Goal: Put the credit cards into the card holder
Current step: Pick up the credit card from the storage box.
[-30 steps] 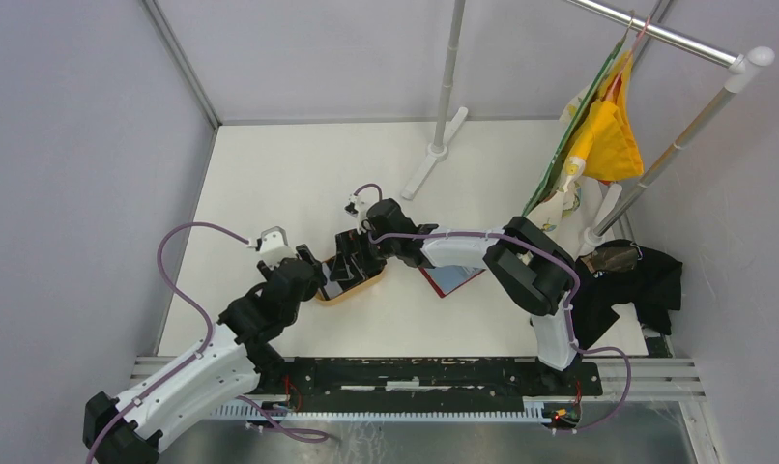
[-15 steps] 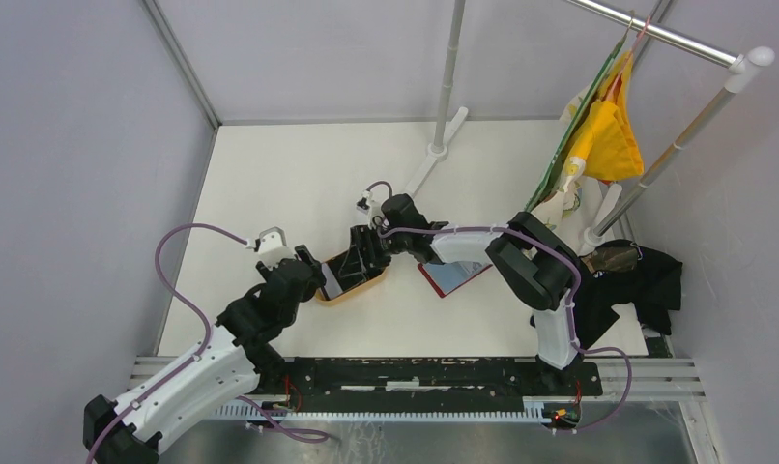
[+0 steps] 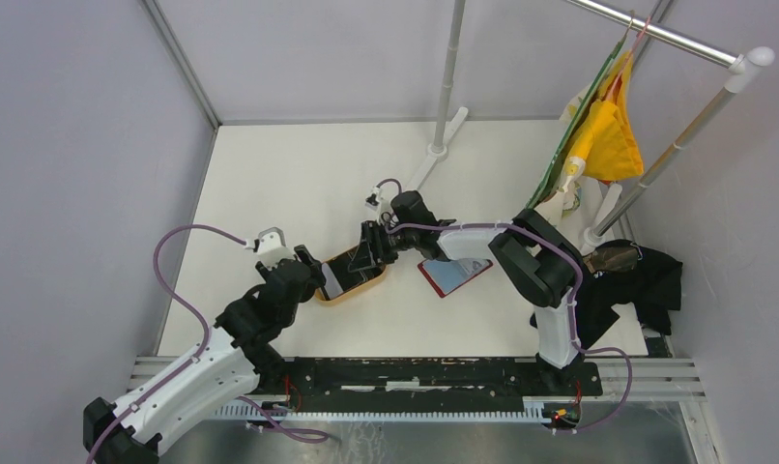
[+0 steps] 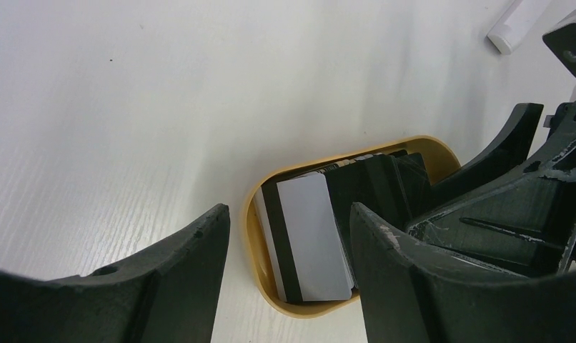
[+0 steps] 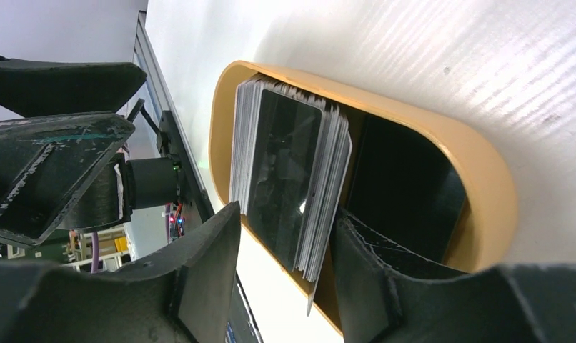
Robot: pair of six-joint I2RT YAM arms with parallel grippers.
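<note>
Right pincer (image 5: pixel 284 214) jaws come closer round credit cards (image 5: pixel 289 157) in tray (image 5: pixel 485 179); tight grip, cannot tell. Left pincer (image 4: pixel 289 213) wide, empty. Grip likely next.

This is a robotics lab cell. Two cabled robot arms (image 3: pixel 187 379) are mounted on a metal rail (image 3: pixel 671 377) at the edge of a white worktop (image 3: pixel 299 164), boxed in by plain grey panels (image 3: pixel 76 145).

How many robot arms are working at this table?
2. The left arm reaches in from the near-left corner, the right arm from the near-right. Both meet over the tan tray. No others seem hidden.
</note>
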